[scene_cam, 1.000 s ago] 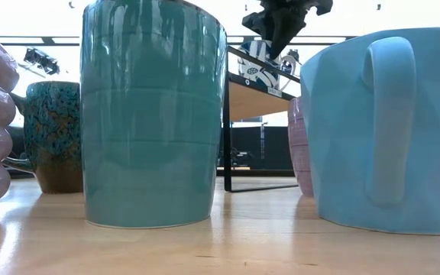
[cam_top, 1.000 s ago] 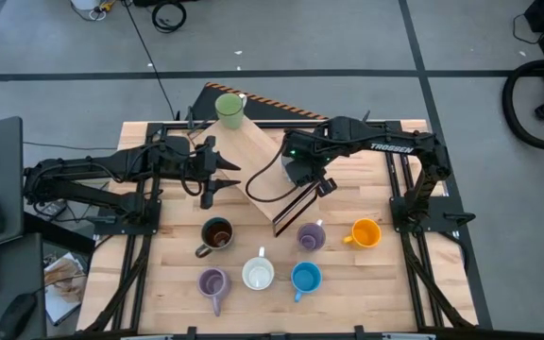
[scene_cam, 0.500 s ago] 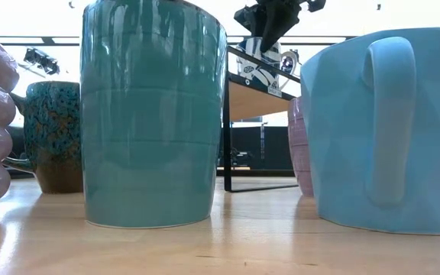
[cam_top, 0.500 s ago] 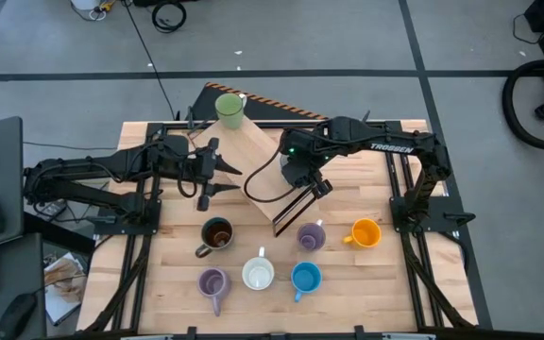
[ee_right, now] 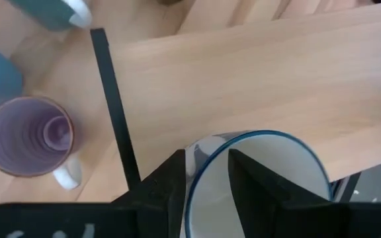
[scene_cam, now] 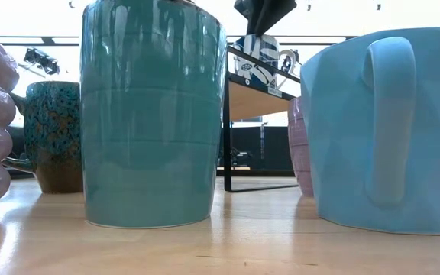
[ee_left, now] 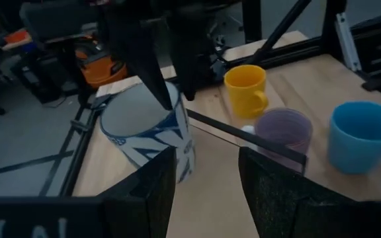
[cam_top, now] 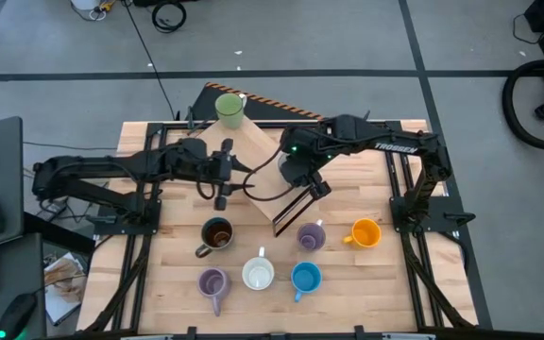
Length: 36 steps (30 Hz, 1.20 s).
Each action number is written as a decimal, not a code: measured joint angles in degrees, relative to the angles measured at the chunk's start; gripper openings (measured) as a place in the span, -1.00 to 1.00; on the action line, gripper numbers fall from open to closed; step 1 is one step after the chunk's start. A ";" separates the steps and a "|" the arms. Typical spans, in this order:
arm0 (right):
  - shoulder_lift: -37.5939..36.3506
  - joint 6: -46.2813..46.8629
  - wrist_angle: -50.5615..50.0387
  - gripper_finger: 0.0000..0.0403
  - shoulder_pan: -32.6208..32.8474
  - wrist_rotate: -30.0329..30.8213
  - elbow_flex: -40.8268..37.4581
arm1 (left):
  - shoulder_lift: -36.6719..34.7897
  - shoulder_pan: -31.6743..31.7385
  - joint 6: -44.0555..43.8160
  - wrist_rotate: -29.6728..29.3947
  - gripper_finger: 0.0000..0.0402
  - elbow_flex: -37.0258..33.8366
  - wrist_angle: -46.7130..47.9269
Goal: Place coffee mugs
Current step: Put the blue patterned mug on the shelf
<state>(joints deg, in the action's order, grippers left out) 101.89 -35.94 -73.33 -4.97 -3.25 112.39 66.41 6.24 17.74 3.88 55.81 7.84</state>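
Observation:
A white mug with a dark blue pattern [ee_left: 147, 132] stands upright on the near end of a wooden shelf [cam_top: 263, 156]. My right gripper [ee_right: 204, 165] hangs open over it, pointing down, one finger inside the mug's mouth and one outside. In the low view this gripper [scene_cam: 262, 19] sits just at the mug's top [scene_cam: 262, 65]. My left gripper [ee_left: 207, 178] is open and empty, held about level at the shelf's left side [cam_top: 239, 177], pointing at the patterned mug. A green mug [cam_top: 229, 106] stands on the shelf's far corner. My right gripper has the patterned mug's rim [ee_right: 194, 155] between its open fingers, coming from above. The inner finger [ee_right: 247, 175] stands clear of the wall. Whether the outer finger [ee_right: 170, 185] touches the wall I cannot tell. The mug rests on the shelf.
On the table in front of the shelf stand a brown mug [cam_top: 217, 234], two lavender mugs [cam_top: 212, 281] [cam_top: 311, 236], a white one [cam_top: 258, 275], a blue one [cam_top: 306, 278] and an orange one [cam_top: 365, 232]. Black frame rails run along both table sides.
My right gripper has risen from low around the patterned mug to its rim; the mug stays on the shelf. My left gripper has moved toward the table's right, closer to the shelf and the patterned mug, and has rolled a little.

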 joint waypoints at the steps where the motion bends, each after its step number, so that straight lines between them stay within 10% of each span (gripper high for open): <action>1: 0.00 0.29 -0.36 -0.40 0.04 0.00 0.52 | 0.41 0.02 0.00 -0.10 -0.14 0.00 -0.36; 21: -4.49 19.11 -11.56 -0.32 -0.09 8.72 4.13 | 1.60 0.07 0.93 -6.69 -0.14 0.00 -0.20; 36: -13.61 22.31 0.35 0.01 -3.26 9.21 -15.92 | 1.58 0.06 -3.58 -7.29 -0.14 0.00 0.99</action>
<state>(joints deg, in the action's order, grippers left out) 88.28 -13.63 -72.98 -8.24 5.96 96.47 67.99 6.30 14.15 -3.41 55.81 8.83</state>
